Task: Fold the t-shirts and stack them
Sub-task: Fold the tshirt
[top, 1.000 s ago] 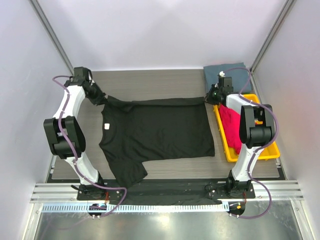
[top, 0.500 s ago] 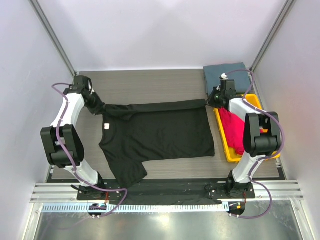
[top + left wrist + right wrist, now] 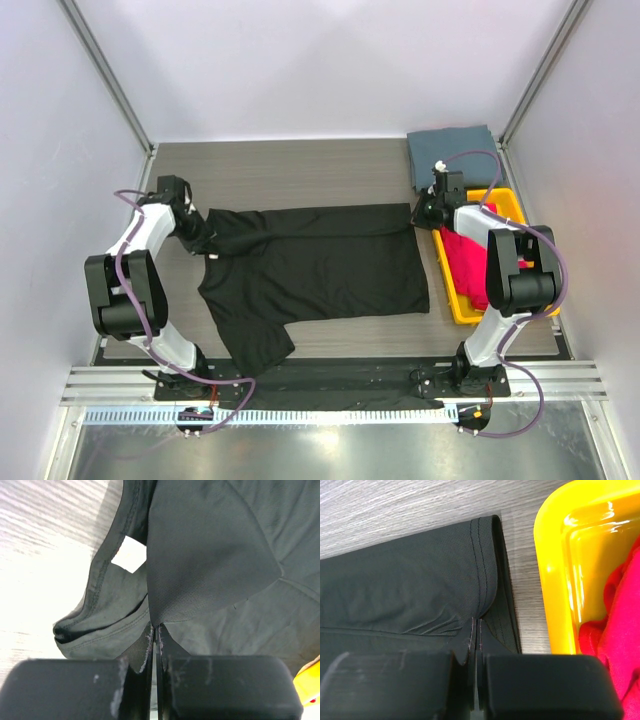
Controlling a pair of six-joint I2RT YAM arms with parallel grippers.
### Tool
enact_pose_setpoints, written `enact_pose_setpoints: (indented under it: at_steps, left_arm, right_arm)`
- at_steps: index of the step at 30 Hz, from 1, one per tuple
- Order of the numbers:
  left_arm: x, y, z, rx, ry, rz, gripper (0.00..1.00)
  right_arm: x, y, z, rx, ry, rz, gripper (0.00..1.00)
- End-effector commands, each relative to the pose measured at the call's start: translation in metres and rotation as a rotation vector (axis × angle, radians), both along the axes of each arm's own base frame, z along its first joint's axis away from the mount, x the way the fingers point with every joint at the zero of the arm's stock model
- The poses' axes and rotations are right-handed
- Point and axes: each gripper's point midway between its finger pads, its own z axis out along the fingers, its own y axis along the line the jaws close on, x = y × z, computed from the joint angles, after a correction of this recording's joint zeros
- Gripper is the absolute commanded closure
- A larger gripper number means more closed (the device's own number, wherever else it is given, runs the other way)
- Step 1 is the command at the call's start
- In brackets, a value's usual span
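Grey wood-grain table (image 3: 300, 165) inside a white-walled booth, top view, both arm bases at the near edge. Black t-shirt (image 3: 320, 265) lies spread flat across the centre, collar end to the left and hem end to the right, w/ one sleeve (image 3: 255, 350) jutting toward the near-left. Its far edge is doubled over into a narrow band running left to right. Left gripper (image 3: 203, 233) sits at the band's left end, by the collar. In the left wrist view this gripper (image 3: 154, 632) has its jaws pressed together w/ a thin fold of black cloth pinched between them, and a small pale label (image 3: 129, 554) shows at the collar just beyond. Right gripper (image 3: 418, 212) sits at the band's right end, approx. level w/ the left one. In the right wrist view it (image 3: 476, 626) is likewise closed tight on the cloth, right at the stitched hem corner, which rolls over just past the fingertips. Yellow tray (image 3: 503, 203) stands along the right side of the table, just beside the shirt's hem end, and holds a crumpled magenta-red t-shirt (image 3: 462, 255). Slate grey-blue t-shirt (image 3: 450, 152) lies folded in the far-right corner, just beyond the tray's far end; whether the two touch cannot be told. Near edge of the table meets a metal rail (image 3: 330, 385) carrying the arm bases.
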Motion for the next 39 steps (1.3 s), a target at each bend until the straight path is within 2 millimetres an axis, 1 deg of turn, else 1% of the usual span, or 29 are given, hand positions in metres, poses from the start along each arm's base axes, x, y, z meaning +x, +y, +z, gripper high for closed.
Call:
enact_pose_setpoints:
  at_steps: [1, 9, 11, 15, 17, 18, 21, 24, 25, 26, 27, 29, 31, 32, 33, 34, 35, 36, 37, 38, 39]
  left_arm:
    - [0.013, 0.007, 0.008, 0.026, -0.068, -0.003, 1.00]
    - [0.008, 0.005, 0.009, 0.014, -0.068, -0.002, 1.00]
    - [0.003, -0.001, 0.006, -0.012, -0.069, -0.008, 1.00]
    - [-0.004, -0.002, 0.000, -0.012, -0.060, -0.006, 1.00]
    - [-0.007, -0.005, -0.005, -0.030, -0.043, -0.011, 1.00]
    - [-0.010, -0.006, -0.007, -0.037, -0.034, -0.009, 1.00]
    - [-0.013, -0.008, -0.010, -0.037, -0.033, -0.010, 1.00]
    - [-0.017, -0.007, -0.011, -0.023, -0.030, -0.010, 1.00]
    - [-0.017, -0.007, -0.010, -0.021, -0.033, -0.011, 1.00]
    - [-0.018, -0.009, -0.011, -0.023, -0.030, -0.015, 1.00]
    - [-0.019, -0.009, -0.011, -0.023, -0.029, -0.016, 1.00]
    - [-0.020, -0.012, -0.011, -0.030, -0.028, -0.022, 1.00]
    - [-0.017, -0.012, -0.007, -0.036, -0.039, -0.026, 1.00]
    - [-0.015, -0.012, -0.006, -0.031, -0.042, -0.029, 1.00]
    - [-0.014, -0.012, -0.004, -0.030, -0.044, -0.034, 0.93]
    - [-0.014, -0.010, -0.004, -0.024, -0.033, -0.034, 0.89]
    - [-0.009, -0.008, 0.002, -0.013, -0.045, -0.034, 0.86]
    - [-0.007, -0.005, 0.005, 0.003, -0.049, -0.036, 0.82]
    - [-0.007, 0.000, 0.006, 0.037, -0.046, -0.029, 0.81]
    - [0.001, 0.005, 0.015, 0.058, -0.071, -0.021, 0.80]
    - [0.005, 0.007, 0.018, 0.068, -0.083, -0.018, 0.79]
  right_arm:
    - [0.007, -0.001, 0.010, -0.029, -0.058, 0.008, 0.99]
    - [0.006, -0.004, 0.009, -0.051, -0.044, 0.003, 0.99]
    - [0.008, -0.005, 0.012, -0.051, -0.051, 0.001, 0.99]
    - [0.008, -0.004, 0.016, -0.052, -0.051, 0.000, 0.99]
    - [0.008, -0.004, 0.014, -0.058, -0.044, -0.005, 0.99]
    - [0.006, -0.005, 0.009, -0.063, -0.029, -0.007, 0.99]
    - [0.006, -0.009, 0.005, -0.078, -0.016, -0.020, 0.99]
    - [0.009, -0.010, 0.007, -0.086, -0.015, -0.024, 0.99]
    - [0.009, -0.011, 0.006, -0.088, -0.010, -0.026, 0.97]
    - [0.013, -0.010, 0.011, -0.085, -0.020, -0.027, 0.95]
    - [0.013, -0.010, 0.012, -0.083, -0.009, -0.030, 0.92]
    - [0.018, -0.008, 0.027, -0.070, -0.022, -0.048, 0.84]
    - [0.017, -0.005, 0.037, -0.065, -0.022, -0.064, 0.76]
    - [0.018, 0.003, 0.052, -0.047, -0.041, -0.072, 0.74]
    - [0.018, 0.010, 0.058, -0.035, -0.049, -0.074, 0.71]
    - [0.018, 0.015, 0.063, -0.023, -0.055, -0.077, 0.68]
    - [0.019, 0.023, 0.073, -0.013, -0.076, -0.080, 0.67]
    - [0.014, 0.047, 0.077, 0.015, -0.076, -0.062, 0.66]
    - [0.013, 0.059, 0.080, 0.025, -0.081, -0.054, 0.64]
    - [0.012, 0.075, 0.086, 0.041, -0.092, -0.051, 0.64]
    - [0.013, 0.084, 0.086, 0.034, -0.099, -0.071, 0.63]
